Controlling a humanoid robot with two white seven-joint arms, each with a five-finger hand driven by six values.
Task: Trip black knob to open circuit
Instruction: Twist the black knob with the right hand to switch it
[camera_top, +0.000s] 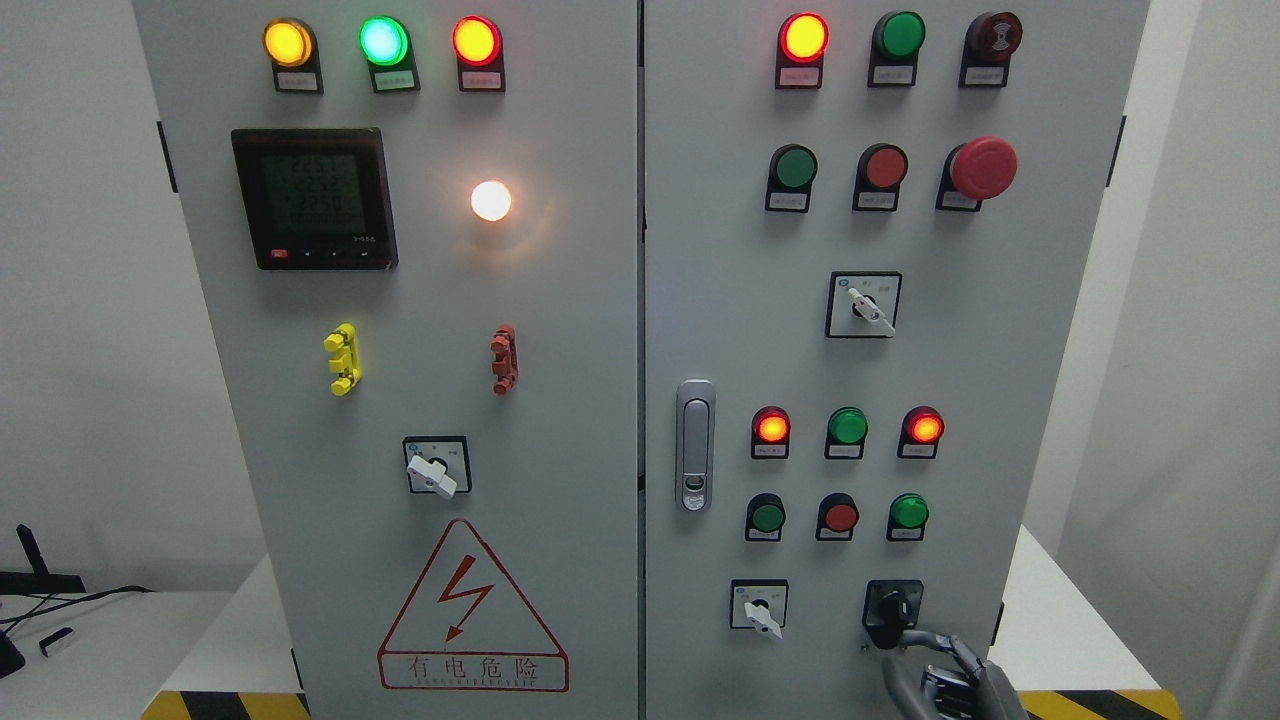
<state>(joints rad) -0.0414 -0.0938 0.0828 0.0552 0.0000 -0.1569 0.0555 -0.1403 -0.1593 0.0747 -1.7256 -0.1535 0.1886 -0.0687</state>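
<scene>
The black knob (892, 608) sits at the lower right of the grey cabinet's right door (730, 330), in a black square plate. My right hand (940, 668) comes up from the bottom edge right of the middle. Its grey fingers (968, 652) are spread and reach to just below and right of the knob, with one fingertip close to the knob's lower edge. Whether that tip touches the knob I cannot tell. The hand holds nothing. My left arm does not show.
A white selector switch (760, 610) sits left of the black knob. Above are rows of red and green lamps and buttons, another selector (868, 308), a red mushroom stop button (982, 167) and a door latch (694, 445). The left door carries a meter (314, 198) and a warning triangle (470, 610).
</scene>
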